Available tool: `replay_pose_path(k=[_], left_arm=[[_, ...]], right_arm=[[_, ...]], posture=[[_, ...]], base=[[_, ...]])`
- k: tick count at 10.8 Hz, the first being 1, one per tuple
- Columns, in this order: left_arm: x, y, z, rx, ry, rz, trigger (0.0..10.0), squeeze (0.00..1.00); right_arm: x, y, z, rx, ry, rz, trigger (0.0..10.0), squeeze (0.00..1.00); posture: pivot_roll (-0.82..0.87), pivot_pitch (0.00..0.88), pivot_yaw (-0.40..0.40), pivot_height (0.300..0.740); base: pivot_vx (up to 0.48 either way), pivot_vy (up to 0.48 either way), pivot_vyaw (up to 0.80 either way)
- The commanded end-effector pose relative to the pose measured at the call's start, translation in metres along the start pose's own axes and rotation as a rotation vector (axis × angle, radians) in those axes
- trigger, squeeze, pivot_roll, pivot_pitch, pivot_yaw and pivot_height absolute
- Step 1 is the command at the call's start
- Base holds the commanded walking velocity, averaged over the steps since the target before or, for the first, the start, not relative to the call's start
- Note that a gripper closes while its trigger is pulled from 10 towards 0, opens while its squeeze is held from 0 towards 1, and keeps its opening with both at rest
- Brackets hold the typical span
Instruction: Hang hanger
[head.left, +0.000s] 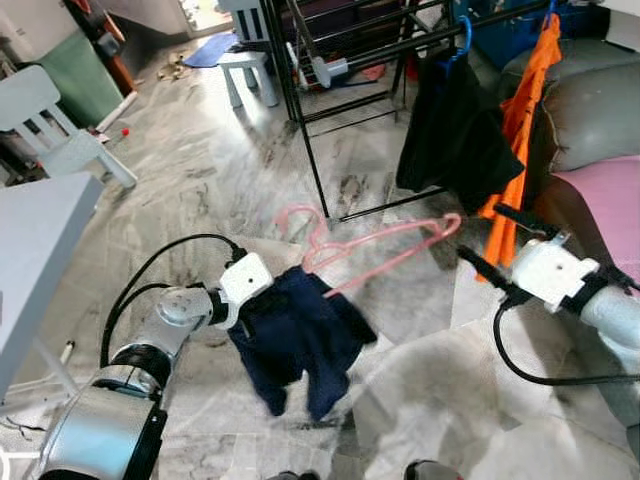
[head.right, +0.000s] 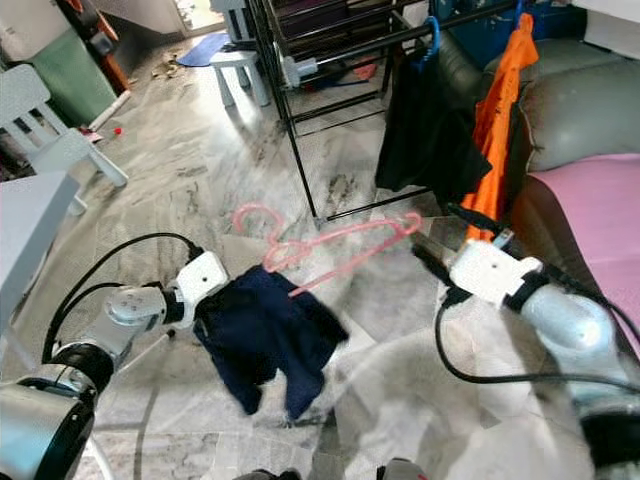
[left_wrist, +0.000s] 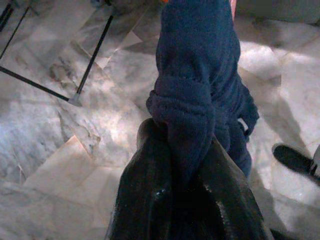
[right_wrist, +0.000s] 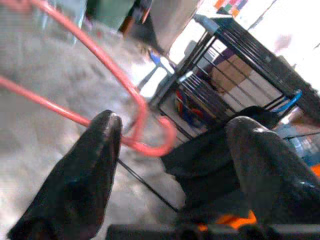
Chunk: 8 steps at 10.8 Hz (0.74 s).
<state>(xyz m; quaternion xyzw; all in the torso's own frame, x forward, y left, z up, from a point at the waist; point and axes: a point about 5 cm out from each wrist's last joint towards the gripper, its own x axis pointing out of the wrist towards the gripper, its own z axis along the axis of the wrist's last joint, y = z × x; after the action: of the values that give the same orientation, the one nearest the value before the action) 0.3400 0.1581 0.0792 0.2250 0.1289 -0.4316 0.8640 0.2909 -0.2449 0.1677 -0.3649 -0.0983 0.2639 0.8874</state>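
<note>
- Left gripper (head.left: 262, 305), lower left, is clamped on the navy shorts (head.left: 305, 345), so the pink hanger (head.left: 375, 250) mid-frame stays up.
- Right gripper (head.left: 485, 247) sits spread wide just beside its end, probably to take it toward the rack (head.left: 340, 60) up top.

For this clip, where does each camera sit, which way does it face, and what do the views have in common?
Left eye view: head, looking down at the marble floor; both silver arms, navy garment, pink hanger, black drying rack.
Right eye view: same scene, stereo twin.
Left wrist view: along the left gripper, shut on the navy garment.
Right wrist view: along the open right gripper toward the hanger's end and the rack.
Shared: hanger and rack appear in the head and right wrist views.
</note>
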Motion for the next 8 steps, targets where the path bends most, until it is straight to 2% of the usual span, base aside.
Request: replay_pose_path(k=[1,2,3,4,5,8], left_arm=[[-0.005,0.009,0.003,-0.036,-0.033,0.057,0.0,0.00],[-0.004,0.012,0.008,-0.074,-0.070,0.076,0.0,0.00],[-0.003,0.011,0.011,-0.074,-0.089,0.055,0.0,0.00],[-0.002,0.010,0.013,-0.066,-0.102,0.049,0.0,0.00],[-0.001,0.010,0.017,-0.071,-0.131,0.036,0.0,0.00],[0.008,-0.003,0.044,0.008,-0.277,-0.130,0.0,0.00]], right_arm=[[0.001,0.010,0.004,0.103,-0.026,0.012,10.0,1.00],[-0.001,0.026,-0.002,0.213,-0.017,0.006,10.0,1.00],[-0.001,0.043,-0.005,0.296,-0.010,0.008,10.0,1.00],[0.000,0.050,-0.006,0.366,-0.013,-0.007,10.0,1.00],[0.002,0.056,-0.009,0.401,0.023,-0.008,10.0,1.00],[0.013,0.079,-0.031,0.431,0.187,0.029,10.0,1.00]], posture=[[-0.16,0.124,0.199,0.740],[-0.16,0.124,0.202,0.740],[-0.16,0.126,0.204,0.740],[-0.16,0.126,0.205,0.740],[-0.15,0.127,0.207,0.740],[-0.13,0.133,0.201,0.740]], base=[[0.000,0.000,0.00],[0.000,0.000,0.00],[0.000,0.000,0.00],[0.000,0.000,0.00],[0.000,0.000,0.00],[0.000,0.000,0.00]])
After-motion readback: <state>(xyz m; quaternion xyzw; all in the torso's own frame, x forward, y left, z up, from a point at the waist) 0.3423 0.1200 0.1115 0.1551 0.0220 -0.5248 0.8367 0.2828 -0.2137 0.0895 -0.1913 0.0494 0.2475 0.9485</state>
